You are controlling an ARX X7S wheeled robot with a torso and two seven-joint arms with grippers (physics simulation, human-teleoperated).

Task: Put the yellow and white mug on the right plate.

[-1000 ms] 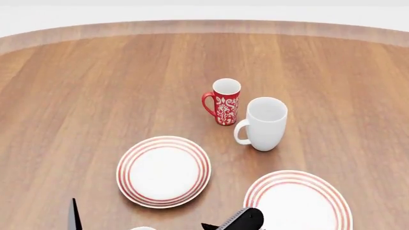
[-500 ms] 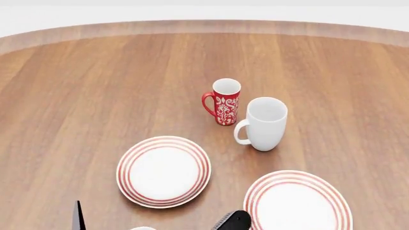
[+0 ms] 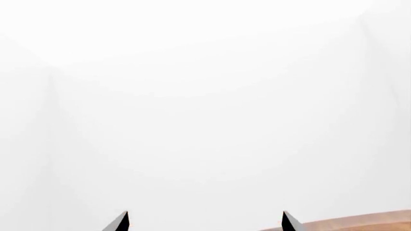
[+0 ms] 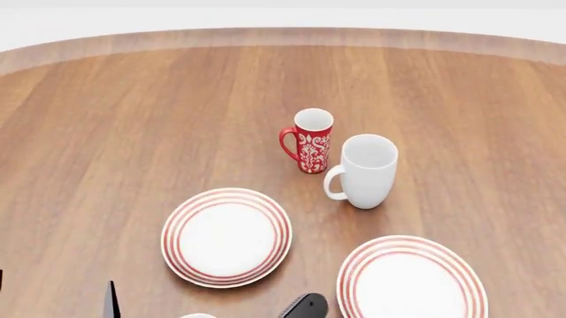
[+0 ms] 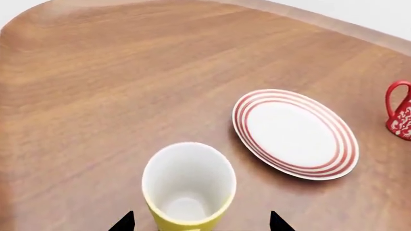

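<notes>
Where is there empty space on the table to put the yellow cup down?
Both plates are bare: the right plate and the left plate. Wide wood lies free left of the red mug and behind it. It is crowded where the red mug and white mug stand close together.

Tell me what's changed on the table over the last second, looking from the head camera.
The right claw has slid down and left toward the view's bottom edge; only a dark stub of it shows now. The left claw's tip has also sunk lower. Nothing was grabbed or released. The red mug, white mug, left plate and right plate stayed put.
</notes>
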